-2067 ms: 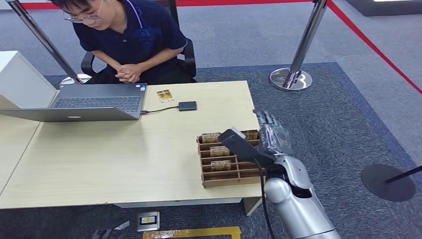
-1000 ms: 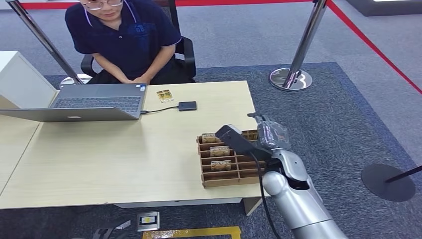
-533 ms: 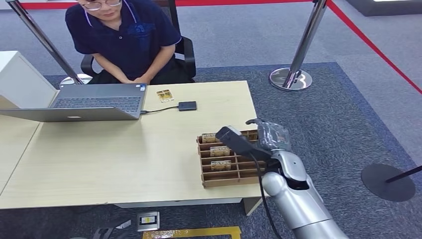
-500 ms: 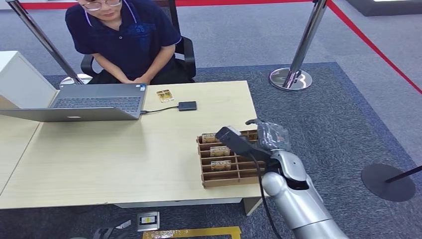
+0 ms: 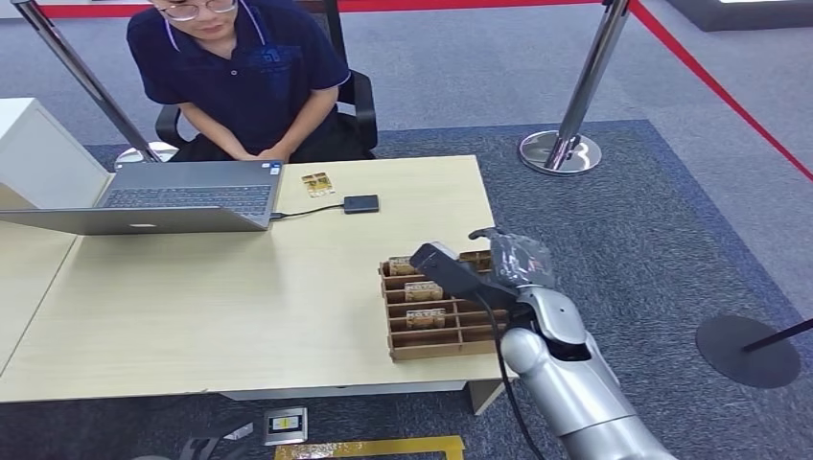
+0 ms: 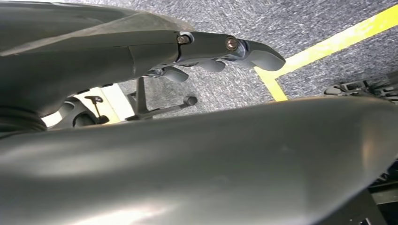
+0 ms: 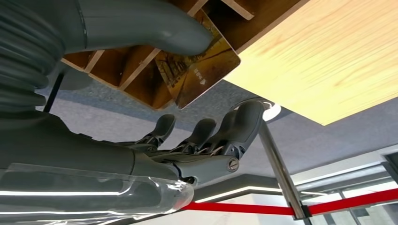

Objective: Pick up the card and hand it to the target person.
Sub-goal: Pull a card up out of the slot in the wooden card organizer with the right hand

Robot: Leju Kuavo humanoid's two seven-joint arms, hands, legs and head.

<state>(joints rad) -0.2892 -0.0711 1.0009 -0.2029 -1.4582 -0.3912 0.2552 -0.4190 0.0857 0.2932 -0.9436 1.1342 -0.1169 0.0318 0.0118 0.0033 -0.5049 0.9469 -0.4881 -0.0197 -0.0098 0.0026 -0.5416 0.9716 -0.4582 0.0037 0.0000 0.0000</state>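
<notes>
R hand (image 5: 513, 257) is over the far right corner of the wooden tray (image 5: 422, 347), which sits near the tabletop's (image 5: 240, 297) near right corner. In the R wrist view the thumb (image 7: 155, 28) presses a gold card (image 7: 199, 70) sticking out of a tray slot; the fingers (image 7: 234, 129) curl just apart from its other face, so no full grasp yet. L hand (image 6: 225, 49) hangs over carpet, fingers loosely curled, holding nothing. Person (image 5: 240, 67) sits at the far edge behind a laptop (image 5: 163, 196).
</notes>
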